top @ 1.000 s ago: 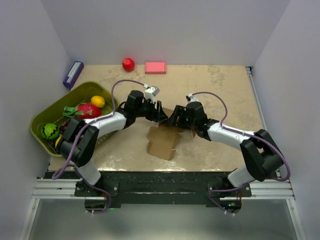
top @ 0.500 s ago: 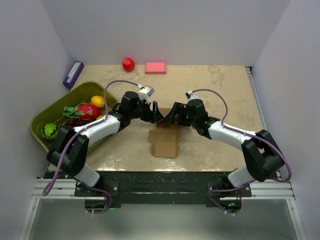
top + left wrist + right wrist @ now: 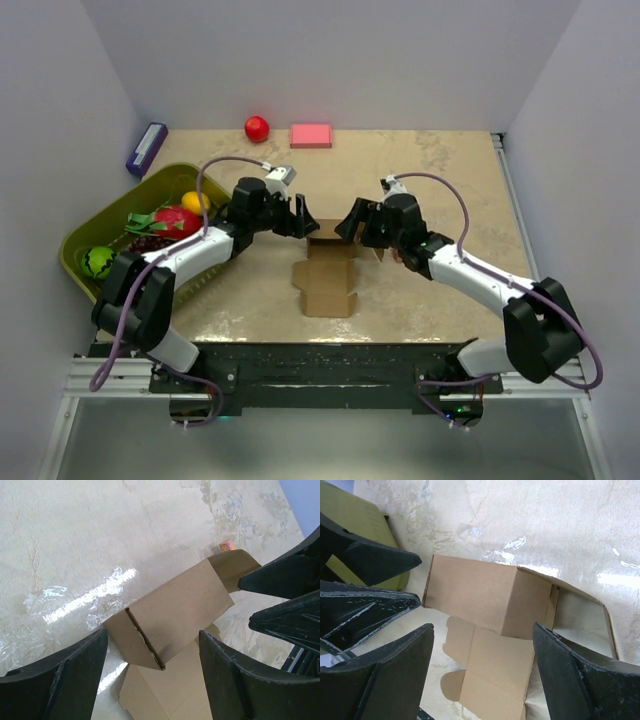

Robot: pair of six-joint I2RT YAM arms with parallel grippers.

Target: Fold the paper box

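Observation:
The paper box (image 3: 329,277) is plain brown cardboard in the middle of the table, with a raised folded body at the far end and a flat flapped panel lying toward me. My left gripper (image 3: 306,228) is open just left of the body, and my right gripper (image 3: 349,224) is open just right of it. In the left wrist view the paper box (image 3: 175,607) lies beyond my open left gripper (image 3: 152,636), untouched. The right wrist view shows the paper box (image 3: 475,592) ahead of my open right gripper (image 3: 484,628), its right end open and hollow.
A green basket (image 3: 165,172) with fruit stands at the left edge. A red ball (image 3: 257,128), a pink block (image 3: 311,135) and a small purple box (image 3: 146,148) lie along the back wall. White walls close in three sides.
Both grippers have opened wider and risen a little. The box has settled on the table, its flat panel now pointing straight toward me.

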